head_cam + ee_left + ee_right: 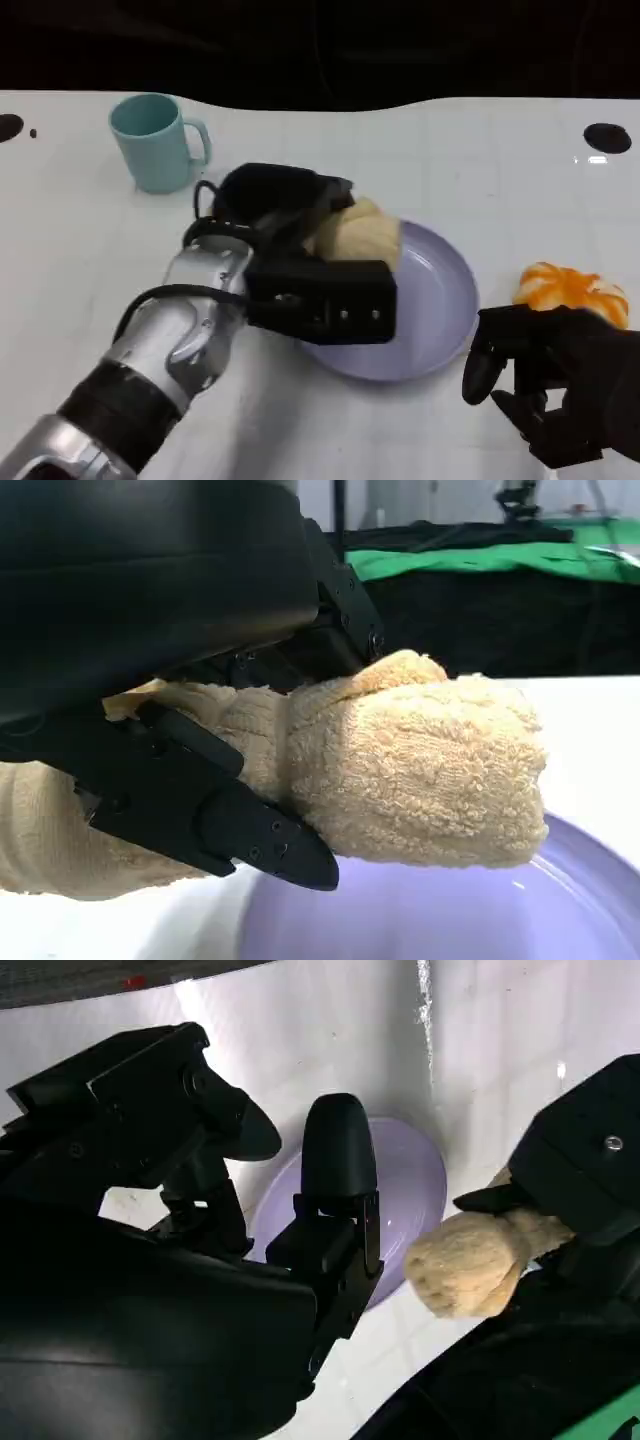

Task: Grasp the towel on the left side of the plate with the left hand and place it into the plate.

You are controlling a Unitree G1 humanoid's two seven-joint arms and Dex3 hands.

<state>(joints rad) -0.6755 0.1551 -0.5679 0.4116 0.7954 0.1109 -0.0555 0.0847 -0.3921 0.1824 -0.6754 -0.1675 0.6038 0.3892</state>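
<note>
Over the plate's left rim we hold the towel (420,770), bunched tight in our left hand (290,225) and lifted clear of the lilac plate (440,300). We judge the carry nearly done: next we ease a little further over the dish, lower, and spread the fingers. Our right hand (560,375) waits empty, fingers apart, above the worktop (80,250) beside an orange object (570,290); a teal mug (155,140) stands farther off.
</note>
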